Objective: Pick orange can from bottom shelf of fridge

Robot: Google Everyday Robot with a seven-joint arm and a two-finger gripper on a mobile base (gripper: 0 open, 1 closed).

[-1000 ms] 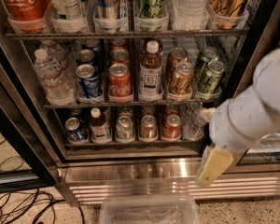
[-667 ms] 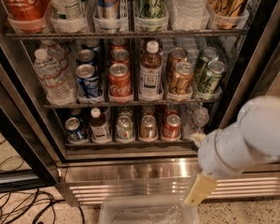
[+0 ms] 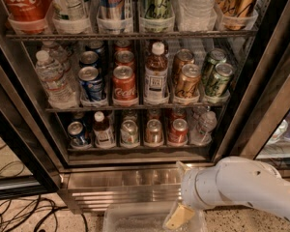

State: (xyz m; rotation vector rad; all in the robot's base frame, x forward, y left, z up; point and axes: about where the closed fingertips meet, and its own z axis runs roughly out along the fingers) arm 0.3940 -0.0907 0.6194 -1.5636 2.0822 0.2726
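Pincer (image 3: 179, 217) dropped below fridge (image 3: 135, 180), open and empty, orange can (image 3: 153, 132) well above on bottom shelf (image 3: 135, 149).

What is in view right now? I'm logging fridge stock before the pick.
fridge: one, steel-framed, fills the view
bottom shelf: one, dark, lowest rack
orange can: one, copper-orange, bottom shelf middle
red can: one, red, right of orange can
blue can: one, blue, bottom shelf left
green cans: two, green, middle shelf right
water bottles: several, clear, middle shelf left
plastic bin: one, clear, floor below fridge
cables: several, dark, floor left
arm: one, white, lower right
gripper: one, pale yellow, over the bin, below the shelves
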